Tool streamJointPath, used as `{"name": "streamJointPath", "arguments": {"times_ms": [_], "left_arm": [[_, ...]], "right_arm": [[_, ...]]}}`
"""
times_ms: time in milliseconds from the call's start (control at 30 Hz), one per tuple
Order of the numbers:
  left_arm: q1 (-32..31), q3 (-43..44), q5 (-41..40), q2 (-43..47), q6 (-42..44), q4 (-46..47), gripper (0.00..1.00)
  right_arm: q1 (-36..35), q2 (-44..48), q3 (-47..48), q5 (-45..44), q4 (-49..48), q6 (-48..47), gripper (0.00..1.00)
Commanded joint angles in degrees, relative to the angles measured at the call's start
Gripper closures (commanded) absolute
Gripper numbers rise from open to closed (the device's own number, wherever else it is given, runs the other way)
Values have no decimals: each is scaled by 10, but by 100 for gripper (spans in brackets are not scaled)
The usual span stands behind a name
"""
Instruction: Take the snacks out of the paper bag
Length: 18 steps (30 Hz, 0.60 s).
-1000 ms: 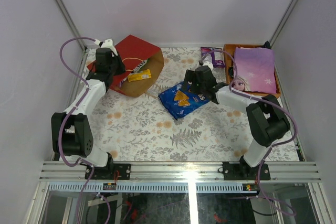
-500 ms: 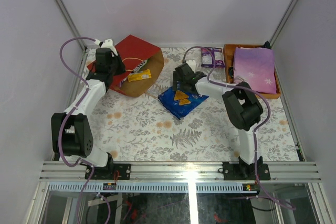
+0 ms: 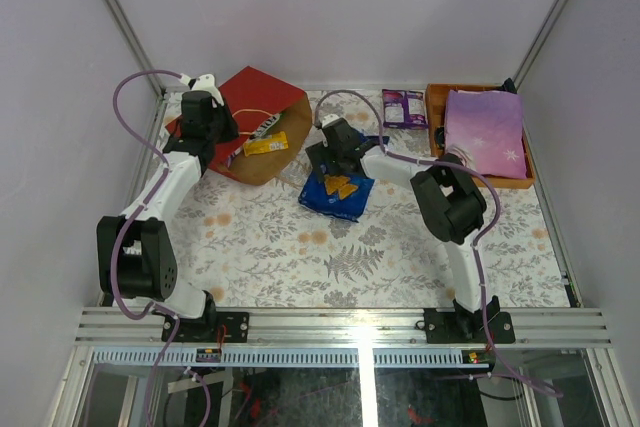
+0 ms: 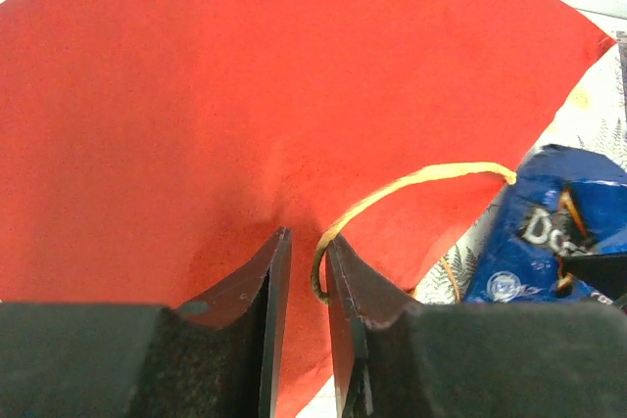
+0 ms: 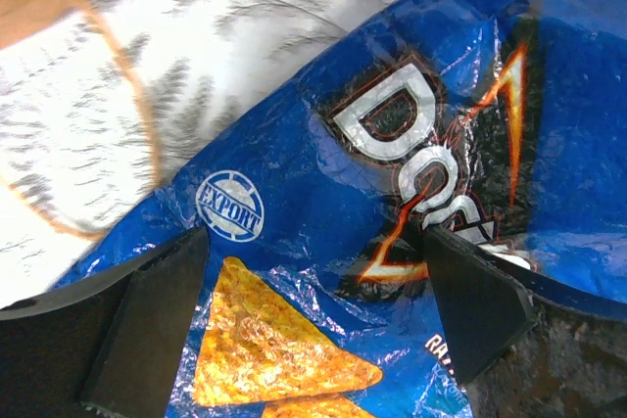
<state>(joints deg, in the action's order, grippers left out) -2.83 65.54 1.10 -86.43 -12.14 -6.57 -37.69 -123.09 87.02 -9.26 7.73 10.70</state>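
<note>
At the far left of the bench [image 3: 300, 257], the left gripper [image 4: 306, 237] is held almost shut above the red wall of the paper bag [image 4: 245, 95], with only a thin slit between its jaws. One end of the bag's tan cord handle [image 4: 411, 183] comes down just inside one fingertip. Its loop arcs away from this gripper toward the blue Doritos bag [image 3: 337, 194].

The paper bag lies on its side, its brown mouth turned away from the left gripper and toward the right one. A yellow packet [image 3: 266, 145] lies in that mouth, with a darker packet [image 3: 262, 127] just behind it.

The right gripper [image 5: 313, 242] is spread wide and hangs low over the Doritos bag, one finger on each side of the printed logo. It grips nothing; whether its fingers touch the foil cannot be told. The Doritos bag lies flat on the bench directly under this gripper, just outside the paper bag's mouth. Farther to this gripper's right, a purple packet [image 3: 403, 107] lies beside the orange tray [image 3: 436, 125], which carries a lilac item [image 3: 485, 122].
</note>
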Motion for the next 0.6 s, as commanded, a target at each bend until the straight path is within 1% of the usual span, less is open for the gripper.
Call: {"name": "streamJointPath", "arguments": {"times_ms": [0,100,133,200,300,400,567], "left_arm": [[6,2,-5,17,8,16,80],[6,0,-9,20,10,14,80],[7,-1,-11,22,11,14,80],[8,-4,-12,24,10,16,80],[11,-4,-11,23,9,16,80],[12,-1,-11,19,8,16,80],[12,4,-11,12,6,16,80]], "right_arm": [[-6,-25,20,213,-41,-100,2],[-6,-61,100,238,26,-142,3],[-6,-66,116,238,42,-153,3],[-5,-57,115,230,45,-169,1],[-3,-1,71,215,3,-169,0],[-3,64,8,180,-45,-140,0],[-6,149,-101,109,-118,-9,0]]}}
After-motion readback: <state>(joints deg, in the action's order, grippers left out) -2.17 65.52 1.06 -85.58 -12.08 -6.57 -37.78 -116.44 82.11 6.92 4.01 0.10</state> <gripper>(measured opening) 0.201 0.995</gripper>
